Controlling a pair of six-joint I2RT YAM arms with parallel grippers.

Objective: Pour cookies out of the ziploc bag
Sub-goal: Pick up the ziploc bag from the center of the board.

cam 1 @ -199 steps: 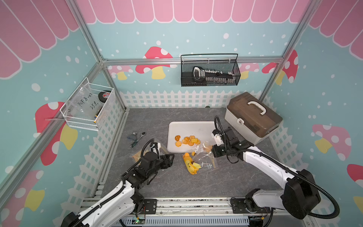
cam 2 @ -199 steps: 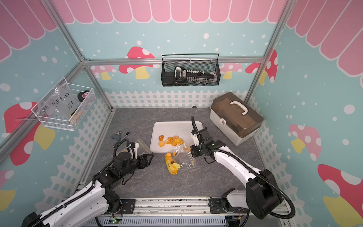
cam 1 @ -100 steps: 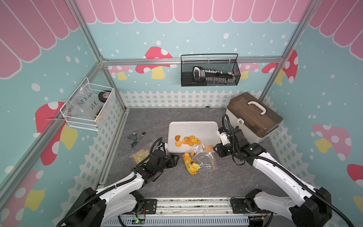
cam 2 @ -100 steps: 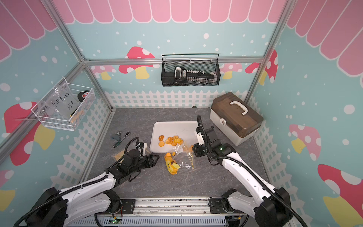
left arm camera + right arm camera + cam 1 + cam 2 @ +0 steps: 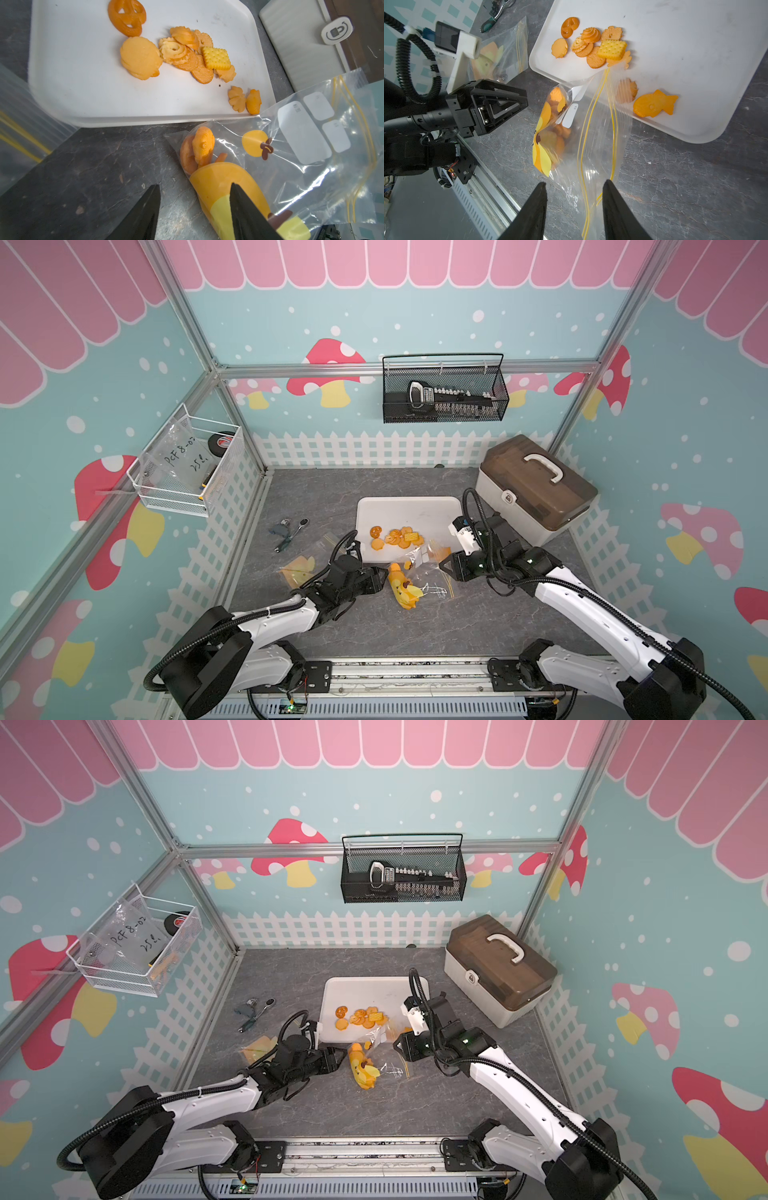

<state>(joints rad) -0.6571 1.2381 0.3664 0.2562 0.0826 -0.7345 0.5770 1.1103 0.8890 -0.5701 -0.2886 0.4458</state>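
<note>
Small golden-orange cookies (image 5: 397, 537) on white plastic tray (image 5: 409, 510), mid-frame; clear printed ziploc bag (image 5: 419, 572) beside. Both parted, apparently holding nothing: left tool (image 5: 194, 185), right tool (image 5: 575, 181).

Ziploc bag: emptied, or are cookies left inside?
Not empty: several cookies show through the ziploc bag; others lie on the white tray.

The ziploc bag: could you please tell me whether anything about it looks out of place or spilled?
Yes. The bag lies slumped on the table with only its mouth over the edge of the tray, and several cookies sit bunched in its closed end, off the tray. None seem spilled onto the table.
</note>
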